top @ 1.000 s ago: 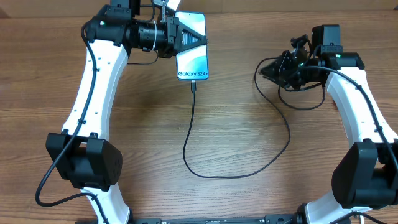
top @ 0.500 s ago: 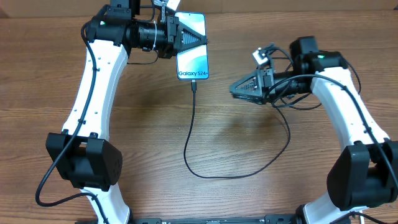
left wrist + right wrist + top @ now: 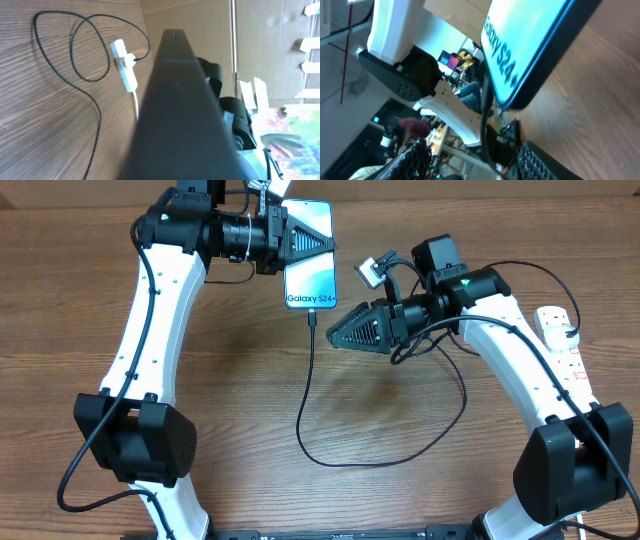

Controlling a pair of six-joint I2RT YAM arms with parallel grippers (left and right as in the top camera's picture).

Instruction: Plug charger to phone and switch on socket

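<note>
The phone (image 3: 308, 280) is held face up above the back of the table, its teal screen lit. My left gripper (image 3: 328, 246) is shut on the phone's upper half. The charger's thin black cable (image 3: 303, 405) runs from the phone's bottom edge in a wide loop to its white plug (image 3: 130, 60) in the socket (image 3: 563, 345), a white strip at the right. My right gripper (image 3: 333, 335) hovers open just right of the cable tip. In the right wrist view the cable (image 3: 487, 125) runs between the ribbed fingers (image 3: 540, 162) up to the phone (image 3: 530, 45).
The socket's thick white cord (image 3: 136, 102) runs away from the strip. The cable's loop (image 3: 440, 435) lies across the table's middle, under my right arm (image 3: 510, 360). My left arm (image 3: 150, 330) spans the left side.
My right gripper has left the socket and swung left to the cable tip below the phone, opening on the way. The left gripper and phone have not moved.
</note>
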